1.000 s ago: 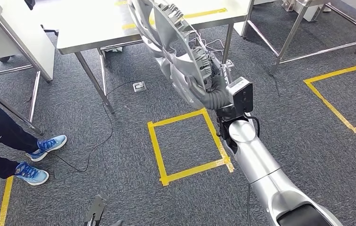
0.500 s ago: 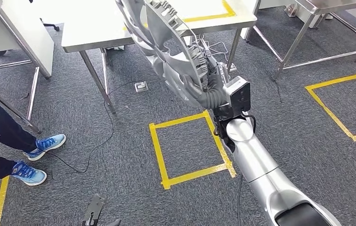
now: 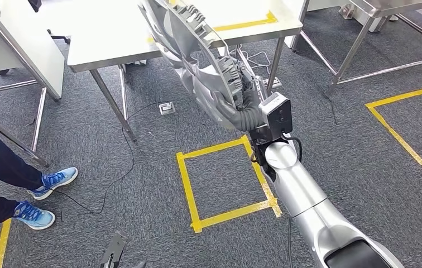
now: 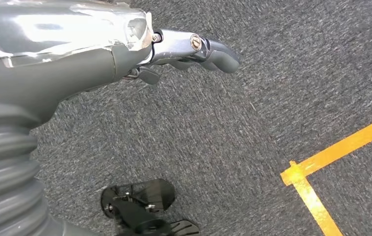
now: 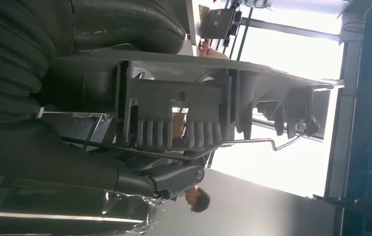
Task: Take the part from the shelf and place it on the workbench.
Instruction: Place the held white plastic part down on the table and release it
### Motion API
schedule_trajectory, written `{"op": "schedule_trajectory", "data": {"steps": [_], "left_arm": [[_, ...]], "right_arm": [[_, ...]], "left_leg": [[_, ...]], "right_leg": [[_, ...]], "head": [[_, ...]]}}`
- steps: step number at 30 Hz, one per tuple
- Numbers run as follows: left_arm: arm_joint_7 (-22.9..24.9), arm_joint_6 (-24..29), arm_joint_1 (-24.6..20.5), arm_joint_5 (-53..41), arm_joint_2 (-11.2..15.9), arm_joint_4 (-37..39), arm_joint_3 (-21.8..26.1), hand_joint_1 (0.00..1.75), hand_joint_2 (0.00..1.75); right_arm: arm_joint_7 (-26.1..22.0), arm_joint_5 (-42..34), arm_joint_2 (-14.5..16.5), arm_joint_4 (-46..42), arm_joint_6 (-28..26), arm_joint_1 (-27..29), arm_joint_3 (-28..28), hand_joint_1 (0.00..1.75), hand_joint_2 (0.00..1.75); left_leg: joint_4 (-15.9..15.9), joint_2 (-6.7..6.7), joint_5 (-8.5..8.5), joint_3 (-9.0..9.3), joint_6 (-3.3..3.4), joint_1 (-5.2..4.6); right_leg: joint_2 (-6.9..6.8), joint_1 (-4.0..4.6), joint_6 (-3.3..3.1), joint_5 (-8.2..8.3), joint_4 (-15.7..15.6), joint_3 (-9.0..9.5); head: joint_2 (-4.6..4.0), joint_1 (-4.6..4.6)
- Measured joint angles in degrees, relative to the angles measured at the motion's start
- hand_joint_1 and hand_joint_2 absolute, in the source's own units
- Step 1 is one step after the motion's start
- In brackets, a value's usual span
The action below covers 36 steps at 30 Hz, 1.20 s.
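Head view: right hand [image 3: 246, 99] grips unlabelled part [image 3: 197, 61].

1 part [image 3: 197, 56], 2 taped squares [image 3: 225, 178], 3 tables [image 3: 114, 33].

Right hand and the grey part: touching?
Touching. The head view shows the right hand gripping the grey part, which is lifted above the floor; the right wrist view shows its thumb across the part's edge.

A grey ribbed part [image 5: 184, 115] is being gripped by the right hand [image 5: 76, 147], backlit by bright windows [image 5: 272, 162].
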Motion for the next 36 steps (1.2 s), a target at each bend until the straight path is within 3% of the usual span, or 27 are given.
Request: {"op": "schedule_trajectory", "data": {"steps": [1, 2, 4, 5, 6, 10, 11, 14, 15, 16, 17, 19, 21, 23, 26, 29, 30, 31, 32, 34, 35, 36], "left_arm": [[0.00, 0.00, 0.01, 0.00, 0.00, 0.02, 0.00, 0.00, 1.75], [0.00, 0.00, 0.01, 0.00, 0.01, 0.03, 0.01, 0.00, 1.75], [0.00, 0.00, 0.00, 0.00, 0.02, 0.04, 0.09, 0.00, 1.75], [0.00, 0.00, -0.02, 0.00, 0.01, 0.05, 0.15, 0.00, 1.75], [0.00, 0.00, -0.04, 0.00, -0.01, 0.07, 0.21, 0.00, 1.75], [-0.01, 0.01, -0.09, 0.00, -0.03, 0.08, 0.38, 0.00, 1.75], [-0.01, 0.03, -0.12, 0.00, -0.03, 0.08, 0.50, 0.00, 1.75], [-0.01, 0.10, -0.02, 0.00, -0.06, 0.09, 0.87, 0.00, 1.75], [-0.02, 0.11, 0.12, 0.00, -0.11, 0.09, 0.94, 0.00, 1.75], [-0.03, 0.12, 0.28, 0.01, -0.17, 0.10, 1.01, 0.00, 1.75], [-0.04, 0.14, 0.43, 0.01, -0.25, 0.10, 1.09, 0.00, 1.75], [-0.09, 0.17, 0.63, 0.01, -0.47, 0.10, 1.27, 0.00, 1.75], [-0.14, 0.17, 0.77, 0.01, -0.71, 0.10, 1.36, 0.00, 1.75], [-0.15, 0.14, 0.77, -0.03, -0.81, 0.11, 1.38, 0.00, 1.75], [-0.15, 0.09, 0.48, -0.34, -0.75, 0.08, 1.39, 0.00, 1.75], [-0.05, 0.05, 0.75, -0.44, -0.72, 0.14, 1.39, 0.00, 1.75], [-0.02, 0.04, 0.89, -0.48, -0.68, 0.17, 1.39, 0.00, 1.75], [-0.01, 0.03, 0.98, -0.57, -0.66, 0.20, 1.39, 0.00, 1.75], [0.00, 0.02, 0.99, -0.70, -0.64, 0.22, 1.39, 0.00, 1.75], [0.04, -0.01, 0.99, -0.96, -0.62, 0.23, 1.39, 0.00, 1.75], [0.12, -0.02, 0.98, -1.03, -0.63, 0.24, 1.39, 0.00, 1.75], [0.22, -0.03, 0.92, -1.10, -0.64, 0.25, 1.39, 0.00, 1.75]], "right_arm": [[0.04, 0.03, 0.03, 0.03, 0.00, 0.08, 0.07, 1.75, 1.75], [0.07, 0.05, 0.09, 0.04, 0.00, 0.11, 0.13, 1.75, 1.75], [0.08, 0.07, 0.34, 0.03, 0.00, -0.11, 0.20, 1.75, 1.75], [0.05, 0.07, 0.47, 0.03, 0.00, -0.35, 0.21, 1.75, 1.75], [0.03, 0.08, 0.57, 0.02, 0.00, -0.60, 0.22, 1.75, 1.75], [0.26, 0.24, 0.79, -0.07, 0.00, -1.28, 0.27, 1.75, 1.75], [0.31, 0.28, 0.84, -0.08, 0.00, -1.46, 0.35, 1.75, 1.75], [0.32, 0.27, 0.85, -0.02, 0.00, -1.64, 0.62, 1.75, 1.75], [0.39, 0.25, 0.79, 0.02, -0.01, -1.58, 0.64, 1.75, 1.75], [0.53, 0.23, 0.68, 0.07, -0.03, -1.54, 0.63, 1.75, 1.75], [0.67, 0.22, 0.54, 0.10, -0.04, -1.56, 0.60, 1.75, 1.75], [0.87, 0.19, 0.20, 0.10, -0.07, -1.82, 0.48, 1.75, 1.75], [0.86, 0.14, 0.00, 0.09, -0.07, -2.26, 0.30, 1.75, 1.75], [0.87, 0.11, -0.15, 0.06, -0.07, -2.61, 0.09, 1.75, 1.75], [0.90, 0.11, -0.42, 0.05, -0.13, -2.70, -0.19, 1.75, 1.75], [0.89, 0.09, -0.70, 0.38, -0.15, -1.91, -0.28, 1.75, 1.75], [0.93, 0.10, -0.83, 0.53, -0.15, -1.55, -0.28, 1.75, 1.75], [1.02, 0.13, -0.94, 0.66, -0.15, -1.29, -0.28, 1.75, 1.75], [1.11, 0.17, -1.01, 0.75, -0.15, -1.16, -0.28, 1.75, 1.75], [1.22, 0.24, -1.04, 0.84, -0.15, -1.26, -0.27, 1.75, 1.75], [1.21, 0.25, -1.03, 0.87, -0.15, -1.46, -0.27, 1.75, 1.75], [1.20, 0.25, -1.03, 0.90, -0.17, -1.76, -0.31, 1.75, 1.75]], "left_leg": [[-0.53, 0.08, 1.67, -0.43, -0.29, 0.24], [-3.13, 0.20, 4.30, 0.11, -0.55, 0.49], [-10.92, 0.54, 9.76, 2.72, -0.88, 0.77], [-13.66, 0.67, 10.93, 3.86, -0.68, 0.67], [-15.52, 0.77, 11.06, 4.68, -0.30, 0.51], [-17.46, 0.73, 9.48, 6.22, 2.01, 0.32], [-17.65, 0.62, 9.40, 6.65, 2.45, 0.38], [-17.74, 0.40, 8.70, 7.54, 3.37, 0.08], [-17.74, 0.27, 8.39, 7.89, 3.50, -0.06], [-17.73, 0.08, 8.07, 8.32, 3.54, -0.18], [-17.73, -0.09, 7.72, 8.77, 3.51, -0.28], [-17.70, -0.32, 6.93, 9.70, 3.28, -0.49], [-17.78, -0.33, 6.15, 10.22, 2.74, -0.66], [-17.91, -0.26, 5.60, 10.73, 2.10, -0.75], [-15.20, -0.13, 4.22, 10.08, 1.59, -0.77], [-4.90, 0.00, -0.09, 5.19, 1.23, -0.58], [-2.48, 0.02, -1.09, 3.53, 0.96, -0.47], [-1.85, 0.05, -0.89, 2.45, 0.62, -0.31], [-3.36, 0.09, 0.85, 2.19, 0.29, -0.06], [-10.48, 0.29, 7.24, 3.37, -0.21, 0.53], [-13.89, 0.46, 9.65, 4.10, -0.21, 0.54], [-16.38, 0.64, 10.86, 4.88, 0.08, 0.39]], "right_leg": [[0.10, -0.07, 0.16, -0.34, 0.01, 0.44], [0.19, -0.15, 0.36, -0.70, 0.02, 0.95], [0.34, -0.16, 0.88, -1.41, -0.05, 1.89], [0.42, -0.05, 1.18, -1.67, -0.08, 2.11], [0.47, 0.07, 1.51, -1.84, -0.06, 2.16], [0.16, 0.20, 2.65, -2.51, 1.34, 1.54], [0.04, 0.12, 2.66, -3.38, 3.47, 0.31], [-0.06, 0.03, 2.53, -6.70, 14.62, -6.42], [-0.06, 0.04, 2.64, -6.95, 16.79, -8.10], [-0.07, 0.09, 2.84, -6.22, 16.85, -8.84], [-0.07, 0.19, 3.06, -4.48, 14.54, -8.49], [-0.19, 0.78, 2.96, 0.44, 5.95, -6.02], [-0.42, 1.51, 1.74, 3.00, -0.05, -3.87], [-0.53, 1.75, 0.57, 2.92, -1.23, -3.04], [-0.44, 1.00, -0.14, 2.50, -1.92, -1.30], [-0.22, 0.84, -0.51, 1.28, -2.16, 0.58], [-0.12, 0.84, -0.44, 0.81, -2.16, 1.13], [-0.01, 0.84, -0.34, 0.38, -2.15, 1.66], [0.10, 0.81, -0.20, -0.04, -2.15, 2.18], [0.27, 0.77, 0.21, -0.84, -2.15, 3.16], [0.35, 0.79, 0.48, -1.17, -2.17, 3.49], [0.40, 0.84, 0.81, -1.45, -2.14, 3.56]], "head": [[0.01, 0.00], [0.00, 0.00], [-0.01, 0.01], [-0.01, 0.01], [-0.01, -0.02], [0.00, 0.08], [-0.01, 0.15], [-0.01, 0.26], [0.00, 0.26], [0.01, 0.27], [0.01, 0.27], [-0.01, 0.28], [-0.01, 0.24], [0.00, 0.23], [0.01, 0.12], [-0.01, 0.01], [-0.01, 0.01], [-0.01, 0.02], [-0.01, 0.01], [-0.01, 0.02], [-0.01, 0.05], [-0.01, 0.03]]}}
